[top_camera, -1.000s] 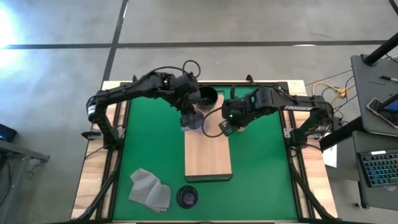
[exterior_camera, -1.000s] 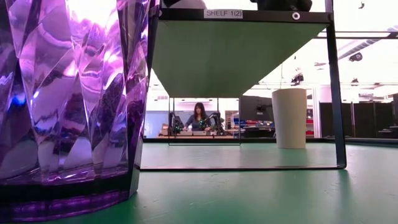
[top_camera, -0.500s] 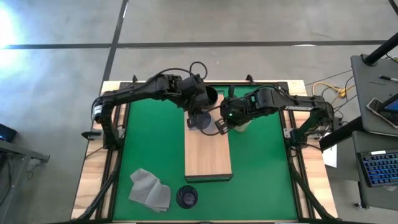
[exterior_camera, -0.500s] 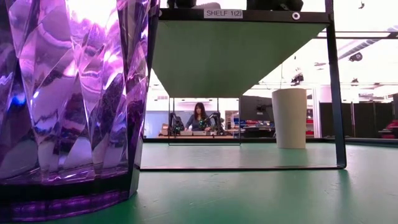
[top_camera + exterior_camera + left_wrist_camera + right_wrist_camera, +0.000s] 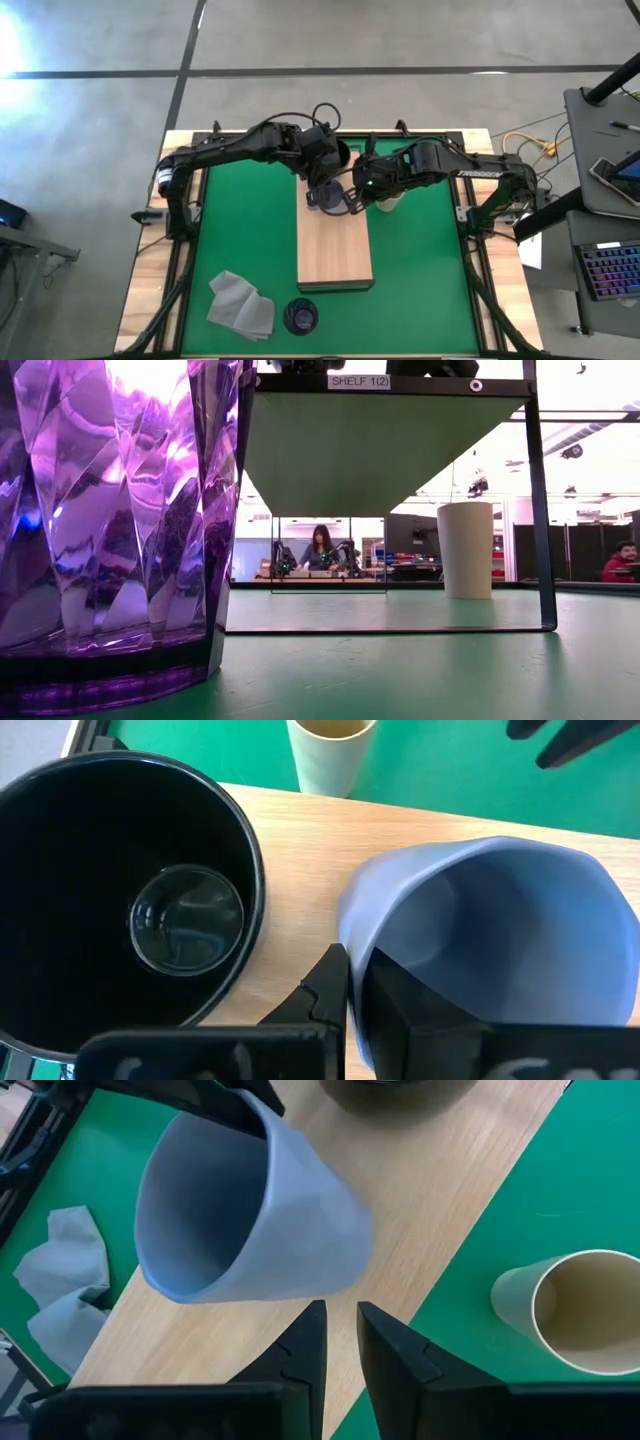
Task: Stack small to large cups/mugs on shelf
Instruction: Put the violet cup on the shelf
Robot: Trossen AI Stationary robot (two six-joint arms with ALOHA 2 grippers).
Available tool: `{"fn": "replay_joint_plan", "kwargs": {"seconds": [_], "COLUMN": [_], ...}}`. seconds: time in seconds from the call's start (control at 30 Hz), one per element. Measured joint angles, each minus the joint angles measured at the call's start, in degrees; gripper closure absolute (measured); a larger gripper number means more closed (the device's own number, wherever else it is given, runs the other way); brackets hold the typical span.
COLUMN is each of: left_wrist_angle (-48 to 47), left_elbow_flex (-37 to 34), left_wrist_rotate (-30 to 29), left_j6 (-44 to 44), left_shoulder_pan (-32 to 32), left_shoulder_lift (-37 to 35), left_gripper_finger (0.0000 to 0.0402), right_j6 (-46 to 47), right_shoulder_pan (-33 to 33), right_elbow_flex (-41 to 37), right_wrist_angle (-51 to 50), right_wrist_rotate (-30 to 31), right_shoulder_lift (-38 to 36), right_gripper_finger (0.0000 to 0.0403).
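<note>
My left gripper (image 5: 322, 186) is shut on the pale lavender mug (image 5: 323, 198), held tilted over the far end of the wooden shelf (image 5: 335, 250). My right gripper (image 5: 346, 200) is slightly open and hovers just right of the mug (image 5: 240, 1210), fingertips close under its wall. The black mug (image 5: 335, 155) stands upright on the shelf's far end. The beige cup (image 5: 390, 200) stands on the green mat right of the shelf. The purple tumbler (image 5: 300, 316) stands on the mat at the shelf's near end and fills the left of the low view (image 5: 110, 510). My left gripper pinches the lavender mug's wall at the rim (image 5: 365, 955), with one finger (image 5: 325, 990) outside and the other (image 5: 420, 1015) inside. The fingers come from above, slanting from the far left. The mug is tilted, its mouth toward the table's near left.
A grey folded cloth (image 5: 240, 305) lies on the mat near the table's near left. The shelf is raised on a thin black frame (image 5: 545, 510), with open space under it. A bare stretch of board (image 5: 440, 1190) runs from the mug toward the shelf's near end. People sit in the room beyond.
My left gripper has carried the lavender mug toward the table's right, from the shelf's left edge to over its far end. My right gripper has moved a little left, toward the mug.
</note>
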Motion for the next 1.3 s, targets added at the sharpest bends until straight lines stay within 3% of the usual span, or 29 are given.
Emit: {"fn": "replay_joint_plan", "kwargs": {"seconds": [0.5,0.7,0.87,1.13,1.3], "left_wrist_angle": [0.90,0.29,0.02,-0.08,0.98], "left_elbow_flex": [-0.46,-0.54,-0.28,-0.83,-0.87], "left_wrist_rotate": [0.06,0.18,0.33,0.35,0.35], "left_j6": [-0.55,-0.64,-0.62,0.34,1.17], "left_shoulder_pan": [0.57,0.57,0.57,0.57,0.57], "left_shoulder_lift": [0.00,0.00,-0.15,-0.35,-0.35], "left_gripper_finger": [0.0401,0.0401,0.0399,0.0395,0.0394], "right_j6": [-1.94,-4.73,-6.15,-9.41,-10.51], "right_shoulder_pan": [0.00,-0.27,-1.59,-4.44,-4.76], "right_elbow_flex": [-0.22,-0.26,-0.59,-3.09,-3.57], "right_wrist_angle": [2.18,2.02,1.40,3.85,5.86], "right_wrist_rotate": [0.04,0.59,0.33,-7.20,-8.90], "right_shoulder_lift": [0.67,1.11,1.11,0.57,0.00], "right_gripper_finger": [0.0351,0.0388,0.0394,0.0394,0.0394]}}
